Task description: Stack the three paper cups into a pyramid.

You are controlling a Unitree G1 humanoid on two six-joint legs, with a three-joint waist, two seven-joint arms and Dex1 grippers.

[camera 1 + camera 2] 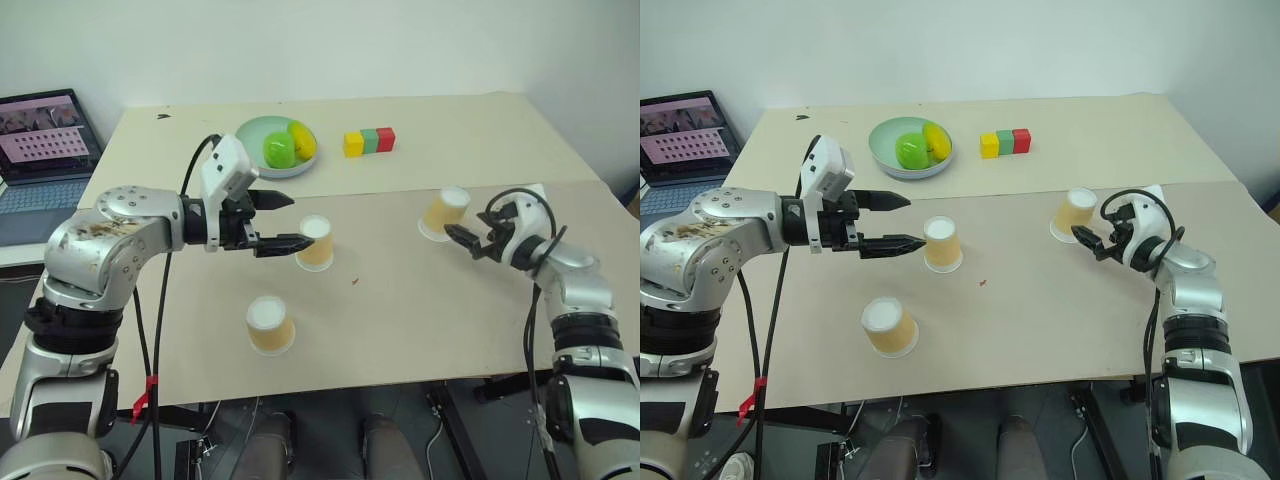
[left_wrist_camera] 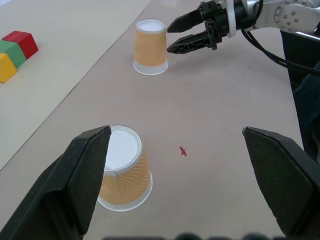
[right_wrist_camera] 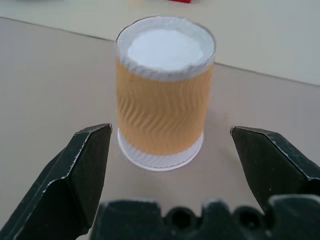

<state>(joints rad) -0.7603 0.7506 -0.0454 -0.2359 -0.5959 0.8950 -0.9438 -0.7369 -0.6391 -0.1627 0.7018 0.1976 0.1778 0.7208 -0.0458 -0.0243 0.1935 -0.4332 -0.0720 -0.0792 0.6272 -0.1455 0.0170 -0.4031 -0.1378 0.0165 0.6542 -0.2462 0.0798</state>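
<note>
Three paper cups stand upside down on the tan table (image 1: 400, 320): one in the middle (image 1: 315, 242), one nearer the front edge (image 1: 270, 325), one at the right (image 1: 445, 213). They stand apart, and none rests on another. My left gripper (image 1: 298, 221) is open, held level just left of the middle cup, its fingers higher than the cup. In the left wrist view that cup (image 2: 122, 172) sits beside one finger (image 2: 75, 180). My right gripper (image 1: 460, 240) is open just short of the right cup (image 3: 164, 120), which stands ahead of the gap between its fingers (image 3: 80, 170).
A pale green bowl (image 1: 252, 135) with fruit and a yellow-green-red block row (image 1: 369, 141) sit at the back of the table. A laptop (image 1: 40, 150) stands off the table's left side. A small red mark (image 2: 183, 151) lies on the tabletop.
</note>
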